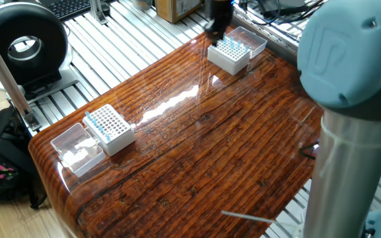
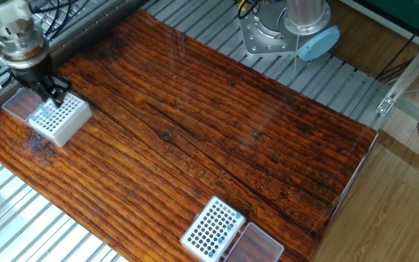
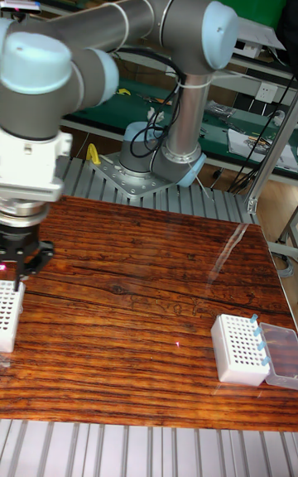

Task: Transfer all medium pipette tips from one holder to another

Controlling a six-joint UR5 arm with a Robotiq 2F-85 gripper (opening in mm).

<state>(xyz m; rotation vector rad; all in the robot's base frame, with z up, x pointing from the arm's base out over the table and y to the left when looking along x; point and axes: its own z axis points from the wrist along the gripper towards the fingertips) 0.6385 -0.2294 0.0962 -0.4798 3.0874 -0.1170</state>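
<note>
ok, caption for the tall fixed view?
UR5 tool poised over the left tip box; second tip box sits right.
</note>
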